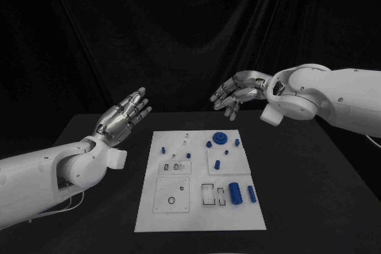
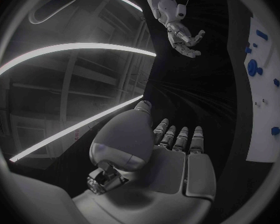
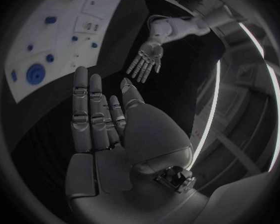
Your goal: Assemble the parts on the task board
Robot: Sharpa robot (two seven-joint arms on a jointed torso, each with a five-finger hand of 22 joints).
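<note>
both robot hands hang in the air above the far part of the black bench (image 1: 317, 171), and neither has hold of anything. left robot hand (image 1: 123, 117) is raised off the board's far left corner, its fingers straight, close together and pointing up and away, the palm turned inward toward the other arm. its own wrist view shows the same flat, outstretched palm (image 2: 177, 154) with nothing in it. right robot hand (image 1: 238, 93) is held higher, past the board's far edge and a little to the right, fingers loosely spread and drooping down toward the bench, nothing between them. in the right wrist view its fingers (image 3: 93, 114) lie long and nearly straight, with the left robot hand visible across the gap, well apart.

between and in front of the two hands the white task board (image 1: 151, 218) lies flat in the middle of the bench, its long side running away from the robot. the blue parts rest on it, all apart from both hands: a round disc-shaped part (image 1: 219, 137) near the far right corner with small pieces just beside it, several small pegs (image 1: 163, 150) scattered across the far half, an upright pin (image 1: 217, 165) on the right, and two larger cylinders (image 1: 235, 192) lying side by side near the right edge of the near half. a dark ring (image 1: 172, 200) marks the board's near left panel, with rectangular cutouts to its right.
</note>
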